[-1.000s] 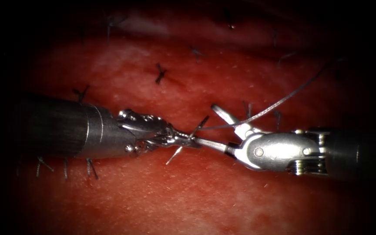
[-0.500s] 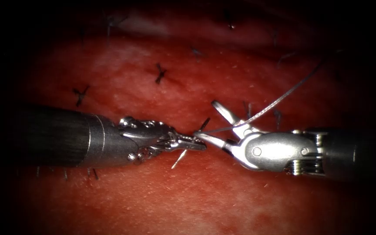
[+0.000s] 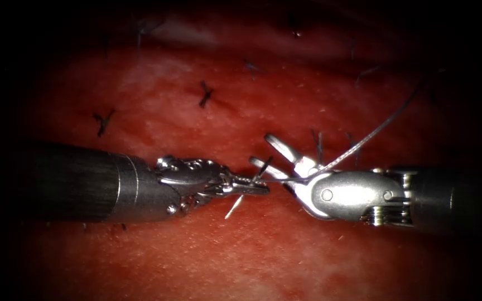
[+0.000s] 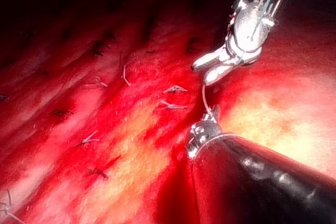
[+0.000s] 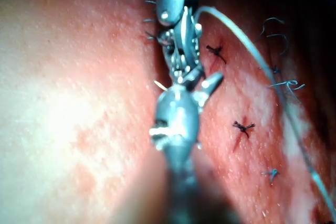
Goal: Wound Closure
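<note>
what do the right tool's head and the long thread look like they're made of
Right tool: polished metal by its bright glints; its jaws stand open, holding nothing. Thread: looks like fine grey filament, possibly braided, with a dull sheen. Left tool: jaws shut near the cut, where the thread reaches them. I can't make out whether they hold a needle.

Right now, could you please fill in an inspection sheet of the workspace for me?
Surface: tissue, red and wet.
Job's things: thread runs from upper right, between the right tool's jaws, to the left tool's tip; needle not made out.
Clutter: knotted stitches with cut thread ends dot the tissue.
Grippers: left tool shut where the thread reaches it, exact grip not made out; right tool open, holding nothing, thread lying in its gap.
Cables: nothing seen.
Surroundings: dark.
</note>
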`<state>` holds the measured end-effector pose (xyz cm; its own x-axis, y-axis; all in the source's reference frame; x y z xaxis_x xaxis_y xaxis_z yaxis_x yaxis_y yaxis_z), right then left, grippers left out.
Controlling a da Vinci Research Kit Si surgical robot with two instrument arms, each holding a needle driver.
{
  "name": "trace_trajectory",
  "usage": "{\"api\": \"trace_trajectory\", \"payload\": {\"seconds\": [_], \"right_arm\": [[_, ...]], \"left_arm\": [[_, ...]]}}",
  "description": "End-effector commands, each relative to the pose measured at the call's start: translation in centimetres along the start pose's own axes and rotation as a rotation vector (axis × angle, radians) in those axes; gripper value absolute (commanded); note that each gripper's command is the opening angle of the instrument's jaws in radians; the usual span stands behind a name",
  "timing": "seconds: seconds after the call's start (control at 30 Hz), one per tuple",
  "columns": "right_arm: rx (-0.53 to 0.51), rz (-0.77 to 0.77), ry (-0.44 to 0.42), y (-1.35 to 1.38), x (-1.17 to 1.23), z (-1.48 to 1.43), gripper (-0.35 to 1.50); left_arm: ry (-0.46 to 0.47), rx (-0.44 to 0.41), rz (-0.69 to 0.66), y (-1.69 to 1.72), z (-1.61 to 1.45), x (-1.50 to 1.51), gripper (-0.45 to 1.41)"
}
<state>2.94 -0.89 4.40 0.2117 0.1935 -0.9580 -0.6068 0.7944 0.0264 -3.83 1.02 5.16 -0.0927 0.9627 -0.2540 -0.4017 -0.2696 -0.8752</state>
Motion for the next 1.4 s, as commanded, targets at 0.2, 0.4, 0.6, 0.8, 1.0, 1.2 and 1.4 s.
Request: {"api": "trace_trajectory", "payload": {"seconds": [0.2,0.4,0.6,0.8,1.0,1.2,1.4], "right_arm": [[-0.005,-0.004,-0.002,-0.03,-0.05,0.08,-0.35],[-0.002,-0.019,-0.023,-0.06,-0.05,0.04,-0.35],[0.029,-0.062,-0.022,0.0,-0.05,0.0,-0.35],[0.146,-0.084,0.006,0.08,-0.13,0.03,-0.35],[0.339,-0.211,0.077,0.3,-0.33,0.05,-0.35],[0.49,-0.367,0.283,0.62,-0.54,0.31,-0.35],[0.61,-0.388,0.408,0.71,-0.59,0.63,-0.35]], "left_arm": [[0.0,-0.006,0.014,0.0,0.03,-0.02,-0.45],[0.006,-0.007,0.013,0.01,0.04,-0.02,-0.13],[0.054,-0.014,0.098,0.02,0.06,-0.02,1.01],[0.064,0.055,0.394,0.03,-0.04,-0.07,1.2],[0.055,0.077,0.541,0.03,-0.27,-0.18,1.25],[-0.017,0.099,0.577,0.03,-0.44,-0.37,1.1],[-0.087,0.125,0.597,0.01,-0.4,-0.6,0.73]]}}
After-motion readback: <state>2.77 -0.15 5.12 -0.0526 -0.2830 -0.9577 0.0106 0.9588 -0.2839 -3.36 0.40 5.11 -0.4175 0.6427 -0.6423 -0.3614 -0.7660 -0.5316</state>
